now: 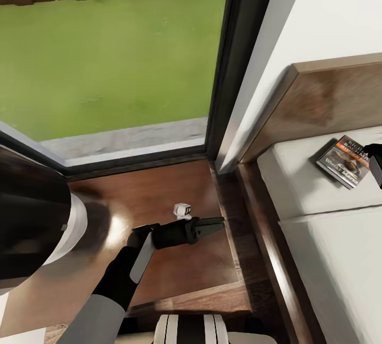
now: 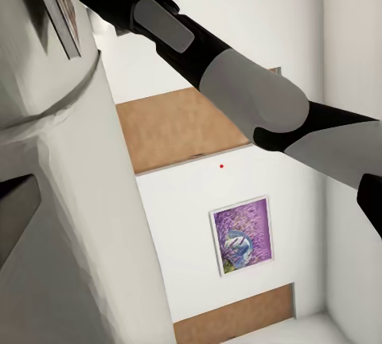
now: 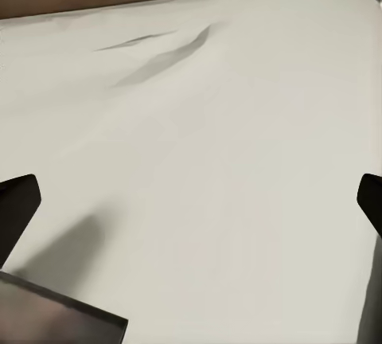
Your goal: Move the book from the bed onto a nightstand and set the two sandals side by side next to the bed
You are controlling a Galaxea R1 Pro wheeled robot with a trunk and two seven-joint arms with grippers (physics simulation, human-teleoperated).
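book point(image 1: 345, 160), thin and glossy, lies tilted up on our smooth off-white bed point(image 1: 318, 195). our right gripper point(image 3: 191, 201) hovers spread above it. left gripper point(image 1: 215, 223) is spread open over the glossy wooden nightstand point(image 1: 180, 270).

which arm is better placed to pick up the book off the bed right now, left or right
Right. The right gripper is open just beside the small dark paperback book on the off-white mattress. The left gripper hovers over the glossy dark brown nightstand, on the far side of the wooden bed rail.
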